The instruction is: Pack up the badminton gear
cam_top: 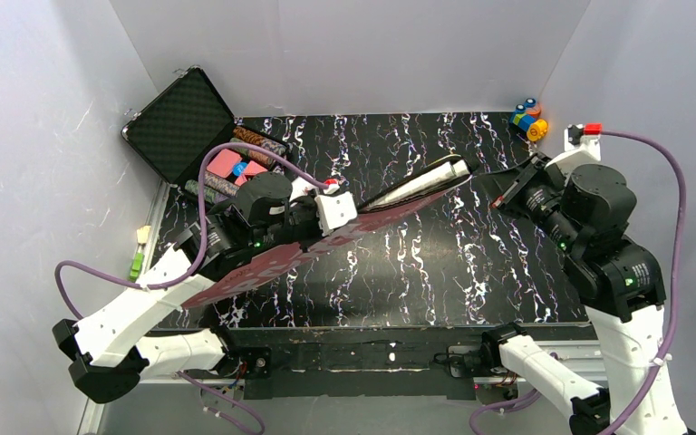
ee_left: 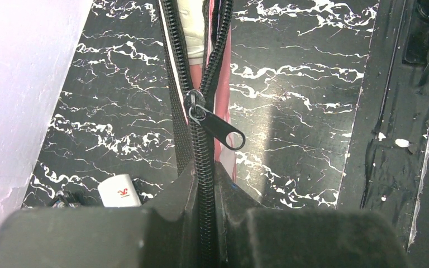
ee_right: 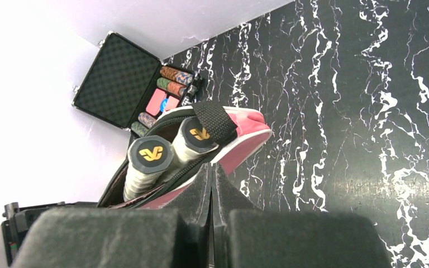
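The pink bag (cam_top: 263,267) is lifted at a slant over the table, with its narrow end toward the back right. My left gripper (cam_top: 337,214) is shut on the bag's black zipper track (ee_left: 204,173). The zipper slider (ee_left: 194,109) and its pull tab (ee_left: 226,133) sit just beyond the fingers, and the bag is open past it. Two racket handles with yellow-logo butt caps (ee_right: 151,153) (ee_right: 199,134) stick out of the bag's open end (ee_right: 240,137). My right gripper (ee_right: 211,170) is shut, just short of that end, with nothing seen between its fingers. A white tube end (ee_left: 119,191) lies on the table. The shuttlecock is out of view.
The open black poker chip case (cam_top: 186,122) stands at the back left, and it also shows in the right wrist view (ee_right: 125,78). Coloured toy blocks (cam_top: 530,118) sit at the back right corner. A small green and yellow item (cam_top: 139,252) lies at the left edge. White walls close in the table.
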{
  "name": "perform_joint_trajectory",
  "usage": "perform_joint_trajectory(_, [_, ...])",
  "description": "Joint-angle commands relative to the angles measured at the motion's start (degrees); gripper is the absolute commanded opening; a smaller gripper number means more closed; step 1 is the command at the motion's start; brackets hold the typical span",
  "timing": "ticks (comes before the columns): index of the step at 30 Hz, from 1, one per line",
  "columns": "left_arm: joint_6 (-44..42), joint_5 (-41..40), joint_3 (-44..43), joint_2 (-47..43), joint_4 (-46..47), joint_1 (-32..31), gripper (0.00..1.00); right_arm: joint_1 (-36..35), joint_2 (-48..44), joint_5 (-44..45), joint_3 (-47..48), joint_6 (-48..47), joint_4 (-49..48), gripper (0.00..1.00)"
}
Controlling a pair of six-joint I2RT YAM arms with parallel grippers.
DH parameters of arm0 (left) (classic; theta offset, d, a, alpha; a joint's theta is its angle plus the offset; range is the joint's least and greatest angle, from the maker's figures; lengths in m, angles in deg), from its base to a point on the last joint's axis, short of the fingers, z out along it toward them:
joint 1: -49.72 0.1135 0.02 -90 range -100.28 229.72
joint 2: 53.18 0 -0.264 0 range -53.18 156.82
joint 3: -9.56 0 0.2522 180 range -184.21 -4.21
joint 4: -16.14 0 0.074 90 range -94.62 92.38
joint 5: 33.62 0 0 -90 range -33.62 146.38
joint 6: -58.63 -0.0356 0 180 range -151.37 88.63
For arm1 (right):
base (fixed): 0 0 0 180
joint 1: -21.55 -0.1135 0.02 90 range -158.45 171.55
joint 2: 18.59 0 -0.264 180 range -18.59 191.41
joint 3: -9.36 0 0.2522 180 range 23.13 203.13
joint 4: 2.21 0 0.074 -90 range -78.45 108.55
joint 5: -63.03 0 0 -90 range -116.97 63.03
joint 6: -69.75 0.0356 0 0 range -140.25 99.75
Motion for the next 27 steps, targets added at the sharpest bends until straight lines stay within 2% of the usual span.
perform_joint_trajectory(1, [-0.4, 1.2, -0.6, -2.7, 3.7, 0.5, 0.00, 0.3, 0.9, 0.6, 3.2, -1.7, -2.6, 0.01])
perform_joint_trajectory(21, [-0.7, 2.8, -0.6, -2.6, 2.9, 0.6, 0.00, 0.3, 3.5, -6.4, -2.7, 0.3, -9.5, 0.01])
perform_joint_trajectory(27, [-0.8, 2.7, 0.0, -2.8, 2.7, 0.6, 0.00, 0.3, 2.3, -1.2, 1.3, -2.6, -6.0, 0.01])
